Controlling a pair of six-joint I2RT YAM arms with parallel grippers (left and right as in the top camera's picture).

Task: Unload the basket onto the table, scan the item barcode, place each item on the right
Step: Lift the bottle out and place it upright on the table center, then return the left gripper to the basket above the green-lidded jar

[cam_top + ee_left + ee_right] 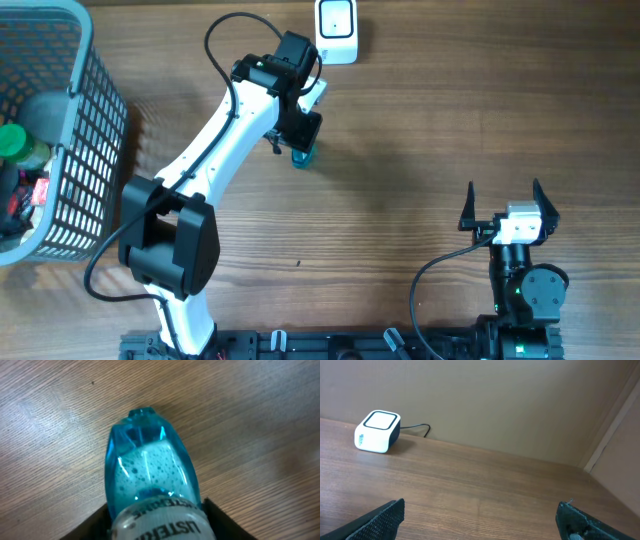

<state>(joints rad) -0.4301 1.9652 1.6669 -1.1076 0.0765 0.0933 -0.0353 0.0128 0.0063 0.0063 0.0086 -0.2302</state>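
Presenting bottle [150, 475] by the far scanner [337, 28]: left gripper [302, 140] straddles it, grip unclear; right gripper [503, 195] spread wide. Next, likely withdraw left arm, leaving bottle on table.

Blue mouthwash bottle [150, 475]: label reads "LISTERINE" twice, partly cut off. Barcode scanner [377, 431]: side logo too small to read.

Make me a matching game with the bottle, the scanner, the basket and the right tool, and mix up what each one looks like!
Things:
1. bottle
2. scanner
3. basket
4. right tool

Looks:
A. grey mesh
B. open, holding nothing
C. see-through blue
D. white box

Pairs: 1-C, 2-D, 3-A, 4-B
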